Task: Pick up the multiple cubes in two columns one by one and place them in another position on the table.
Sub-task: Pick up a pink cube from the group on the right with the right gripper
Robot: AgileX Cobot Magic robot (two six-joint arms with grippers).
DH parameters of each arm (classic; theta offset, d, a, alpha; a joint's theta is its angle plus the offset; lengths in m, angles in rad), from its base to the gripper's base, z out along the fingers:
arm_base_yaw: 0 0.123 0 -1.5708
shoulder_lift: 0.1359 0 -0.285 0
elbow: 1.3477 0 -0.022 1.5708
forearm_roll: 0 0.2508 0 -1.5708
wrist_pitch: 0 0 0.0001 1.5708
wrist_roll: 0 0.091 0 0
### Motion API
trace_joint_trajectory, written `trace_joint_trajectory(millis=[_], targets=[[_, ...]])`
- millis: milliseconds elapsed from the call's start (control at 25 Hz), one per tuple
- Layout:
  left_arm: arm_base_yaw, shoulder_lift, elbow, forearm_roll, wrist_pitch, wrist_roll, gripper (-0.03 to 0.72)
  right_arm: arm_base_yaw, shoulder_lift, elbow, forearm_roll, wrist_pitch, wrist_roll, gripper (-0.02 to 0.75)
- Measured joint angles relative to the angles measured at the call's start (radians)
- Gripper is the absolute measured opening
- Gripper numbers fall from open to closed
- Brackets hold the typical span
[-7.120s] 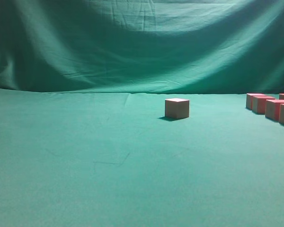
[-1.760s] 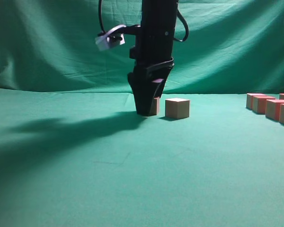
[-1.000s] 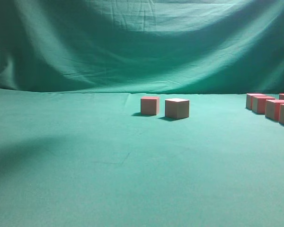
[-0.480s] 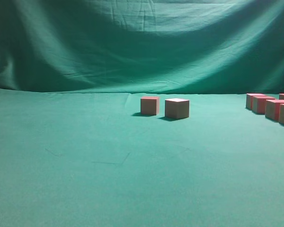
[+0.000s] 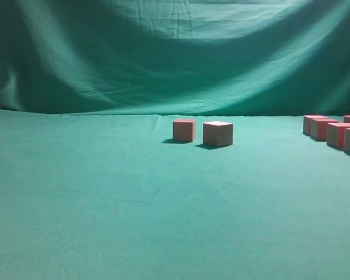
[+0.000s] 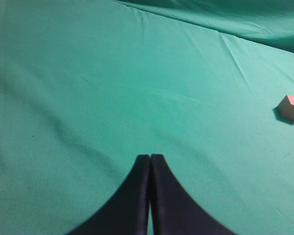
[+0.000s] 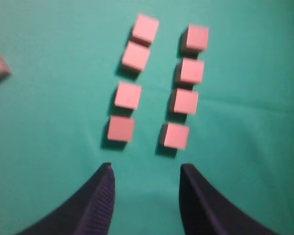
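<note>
While our left claw (image 6: 150,161) is hanging clenched over bare tabletop (image 6: 112,88), our right claw (image 7: 146,178) is hovering released near eight cubes (image 7: 177,135).

A draped green cloth backdrop (image 5: 175,52) fills the whole upper part of the exterior view, hanging behind the desk and closing off any sight of walls, floor or windows. Its fabric sags in long, shallow folds that curve across the middle, with finer creases near the top edge. The light falls unevenly on it: a brighter patch sits high in the centre, while the left and right sides and a band across its middle are somewhat darker. Where the backdrop comes down, it meets the flat surface in a faint, nearly level line. A dark corner shows at the far right.
</note>
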Motion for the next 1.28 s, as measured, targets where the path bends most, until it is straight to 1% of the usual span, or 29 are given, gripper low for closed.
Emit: trace_joint_trajectory(millis=[80, 200, 360, 600, 760, 1160, 1280], targets=[[0.0, 0.0, 0.0, 0.0, 0.0, 0.0, 0.0, -0.011, 0.0, 0.117, 0.0, -0.022, 0.015, 0.321], [0.0, 0.0, 0.0, 0.0, 0.0, 0.0, 0.0, -0.011, 0.0, 0.254, 0.002, -0.115, 0.064, 0.321], [0.0, 0.0, 0.0, 0.0, 0.0, 0.0, 0.0, -0.011, 0.0, 0.368, 0.002, -0.228, 0.104, 0.321], [0.0, 0.0, 0.0, 0.0, 0.0, 0.0, 0.0, -0.013, -0.003, 0.392, 0.002, -0.339, 0.143, 0.321], [0.0, 0.0, 0.0, 0.0, 0.0, 0.0, 0.0, -0.015, -0.003, 0.392, 0.003, -0.38, 0.206, 0.321], [0.0, 0.0, 0.0, 0.0, 0.0, 0.0, 0.0, -0.015, -0.003, 0.393, 0.011, -0.514, 0.212, 0.321], [0.0, 0.0, 0.0, 0.0, 0.0, 0.0, 0.0, -0.015, -0.001, 0.393, 0.011, -0.546, 0.212, 0.44]])
